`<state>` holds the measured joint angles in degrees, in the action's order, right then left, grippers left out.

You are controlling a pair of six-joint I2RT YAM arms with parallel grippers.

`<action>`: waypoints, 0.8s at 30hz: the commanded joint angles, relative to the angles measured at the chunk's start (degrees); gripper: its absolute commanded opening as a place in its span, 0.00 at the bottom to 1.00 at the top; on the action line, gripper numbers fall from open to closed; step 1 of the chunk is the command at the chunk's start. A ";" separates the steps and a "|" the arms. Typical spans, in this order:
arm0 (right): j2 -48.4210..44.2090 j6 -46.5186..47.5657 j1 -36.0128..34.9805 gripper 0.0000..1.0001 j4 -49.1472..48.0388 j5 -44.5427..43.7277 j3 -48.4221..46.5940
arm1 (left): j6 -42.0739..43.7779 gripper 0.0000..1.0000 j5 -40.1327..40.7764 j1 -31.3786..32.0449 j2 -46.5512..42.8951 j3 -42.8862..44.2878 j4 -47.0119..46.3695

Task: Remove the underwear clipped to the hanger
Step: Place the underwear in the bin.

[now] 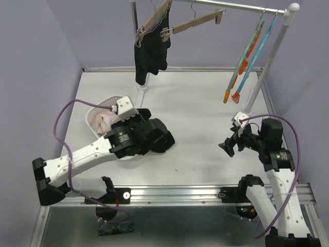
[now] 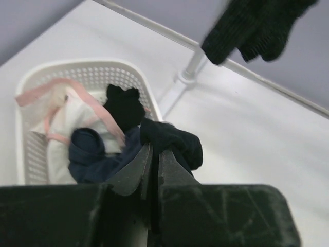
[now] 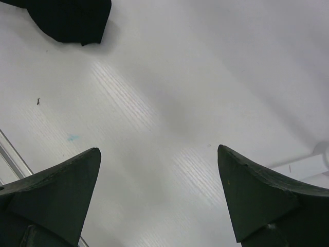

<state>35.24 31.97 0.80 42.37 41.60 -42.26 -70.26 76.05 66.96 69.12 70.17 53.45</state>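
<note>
A black pair of underwear (image 1: 150, 54) hangs clipped to a wooden hanger (image 1: 154, 20) on the rack; it also shows in the left wrist view (image 2: 252, 25). My left gripper (image 1: 144, 123) (image 2: 154, 149) is shut on another black pair of underwear (image 2: 172, 141) (image 1: 163, 138), held at the right edge of a white basket (image 2: 31, 154) (image 1: 97, 110). Inside the basket lie a white-pink piece (image 2: 56, 110), a navy piece (image 2: 90, 154) and a small black piece (image 2: 123, 105). My right gripper (image 1: 229, 145) (image 3: 159, 154) is open and empty above bare table.
A second wooden hanger (image 1: 198, 21) hangs bare on the rail. Blue and orange plastic hangers (image 1: 247, 56) hang at the rail's right end. The rack's left post (image 1: 141, 87) stands behind the basket, its right post (image 1: 262, 82) behind my right arm.
</note>
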 commanded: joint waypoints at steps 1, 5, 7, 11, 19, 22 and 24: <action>-0.09 0.55 0.52 1.00 -2.38 0.15 0.95 | 41.86 0.04 -4.03 -8.84 -12.58 -7.83 -36.31; 0.09 0.47 0.52 1.00 -2.38 -0.03 0.95 | 58.74 0.00 -15.66 -22.08 -21.84 -15.69 -59.33; 0.35 0.55 0.52 1.00 -2.38 -0.12 0.95 | 58.65 0.00 -18.64 -27.20 -20.44 -12.97 -55.92; 0.70 0.64 0.61 1.00 -2.38 -0.30 0.86 | 61.90 0.00 -26.04 -37.15 -16.92 -9.01 -56.35; 0.26 0.55 1.05 1.00 -2.38 -0.21 0.86 | 63.68 0.00 -29.01 -47.44 -11.65 -6.18 -58.20; 0.00 0.55 1.05 1.00 -2.38 -0.30 0.95 | 58.15 0.00 -36.29 -49.20 -9.28 -8.12 -55.74; -0.26 0.55 1.05 1.00 -2.38 -0.30 0.95 | 54.64 0.00 -42.70 -49.99 -6.90 -10.49 -53.90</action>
<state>35.97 31.97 1.32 42.39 41.30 -42.26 -10.31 44.36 18.41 59.94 62.04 -0.89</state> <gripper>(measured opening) 0.999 0.124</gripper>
